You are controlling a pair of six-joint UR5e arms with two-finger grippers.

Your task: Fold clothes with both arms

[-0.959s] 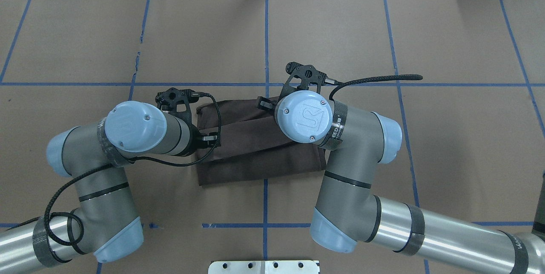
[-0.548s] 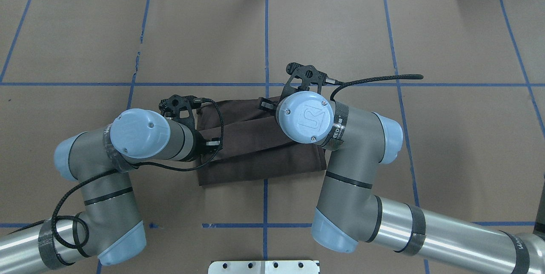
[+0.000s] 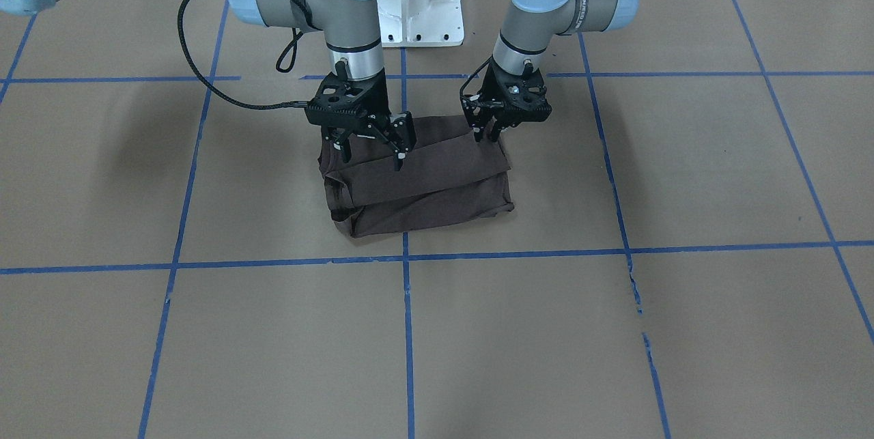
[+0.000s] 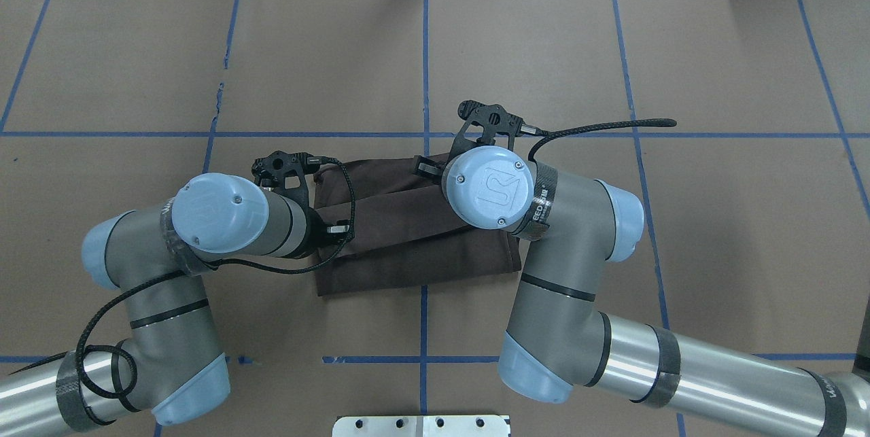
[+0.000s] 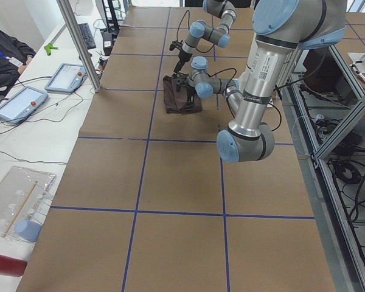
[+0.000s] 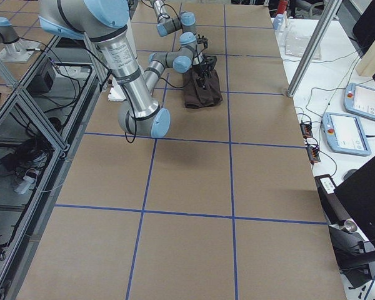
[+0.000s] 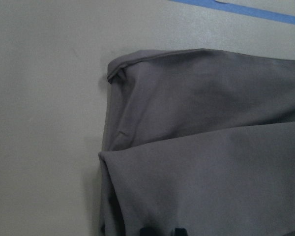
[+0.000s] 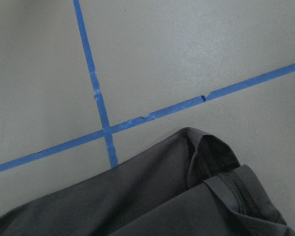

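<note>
Across the whole overhead frame stretches the brown paper-covered table (image 4: 136, 49), squared off by blue tape lines (image 4: 425, 49); the left arm (image 4: 170, 287) comes in from the lower left and the right arm (image 4: 564, 301) from the lower right, both bent toward the centre; between them, mid-frame, lies the dark brown T-shirt (image 4: 408, 240), folded into a layered oblong; in the front-facing view the right gripper (image 3: 372, 149) stands over the shirt's upper left part, fingers spread wide, gripping nothing; the left gripper (image 3: 485, 135) sits at its upper right corner, fingers narrow with a small gap.
</note>
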